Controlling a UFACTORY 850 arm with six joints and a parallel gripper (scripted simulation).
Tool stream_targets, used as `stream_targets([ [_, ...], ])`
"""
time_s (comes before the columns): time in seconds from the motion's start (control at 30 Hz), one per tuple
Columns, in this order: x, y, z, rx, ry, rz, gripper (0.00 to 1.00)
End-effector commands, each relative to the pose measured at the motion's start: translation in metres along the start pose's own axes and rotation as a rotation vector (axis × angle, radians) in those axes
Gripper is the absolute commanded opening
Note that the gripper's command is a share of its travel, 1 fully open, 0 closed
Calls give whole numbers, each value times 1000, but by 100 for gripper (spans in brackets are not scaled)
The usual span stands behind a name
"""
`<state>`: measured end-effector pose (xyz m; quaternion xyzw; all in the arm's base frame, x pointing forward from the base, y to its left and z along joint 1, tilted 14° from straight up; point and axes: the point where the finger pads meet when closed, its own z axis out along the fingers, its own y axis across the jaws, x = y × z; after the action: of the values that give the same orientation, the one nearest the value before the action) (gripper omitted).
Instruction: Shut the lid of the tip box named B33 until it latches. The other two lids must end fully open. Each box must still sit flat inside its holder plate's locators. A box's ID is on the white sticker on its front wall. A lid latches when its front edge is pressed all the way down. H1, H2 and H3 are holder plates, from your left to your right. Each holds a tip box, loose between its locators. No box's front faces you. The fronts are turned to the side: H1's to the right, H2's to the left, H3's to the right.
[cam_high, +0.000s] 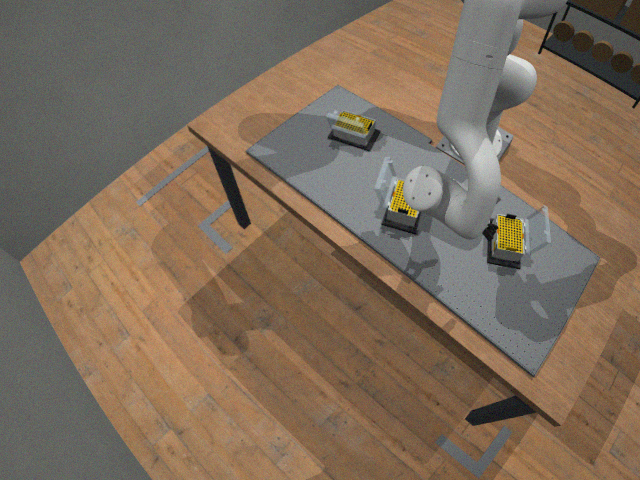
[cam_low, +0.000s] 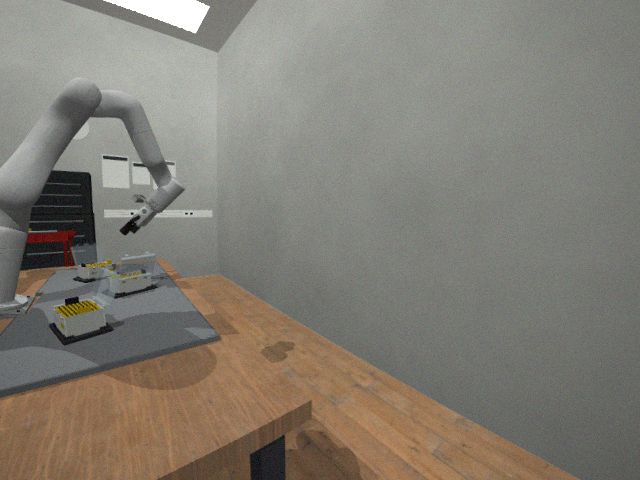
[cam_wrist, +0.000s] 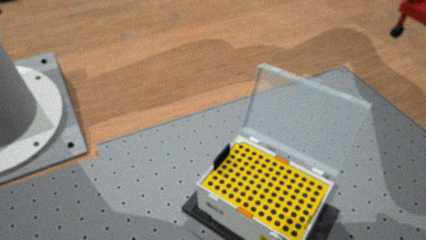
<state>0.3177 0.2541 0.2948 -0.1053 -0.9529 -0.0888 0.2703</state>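
Note:
Three white tip boxes with yellow tip racks sit on dark holder plates on a grey mat (cam_high: 320, 175) (cam_low: 155, 315) (cam_wrist: 140, 170). One box (cam_high: 353, 126) (cam_low: 77, 315) is at one end; I cannot make out its lid. The middle box (cam_high: 401, 204) (cam_low: 129, 281) has its clear lid (cam_high: 385, 178) standing open. The third box (cam_high: 509, 235) (cam_wrist: 270, 187) also has its clear lid (cam_high: 542, 224) (cam_wrist: 305, 120) standing open. My gripper (cam_high: 487, 230) (cam_low: 127, 228) is open and empty, high above the mat beside the third box. Its fingers do not show in the wrist view. No sticker is readable.
The arm's base plate (cam_high: 504, 142) (cam_wrist: 30, 120) stands on the wooden table behind the mat. The arm's wrist (cam_high: 423, 188) hangs over the middle box. A dark shelf with round items (cam_high: 594, 46) stands on the floor beyond the table.

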Motion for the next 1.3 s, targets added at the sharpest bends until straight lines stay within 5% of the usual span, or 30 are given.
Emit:
stream_targets([
  [0.0, -13, 1, 12, -1, -1, -1, 100],
  [1.27, -130, 1, 129, -1, -1, -1, 100],
])
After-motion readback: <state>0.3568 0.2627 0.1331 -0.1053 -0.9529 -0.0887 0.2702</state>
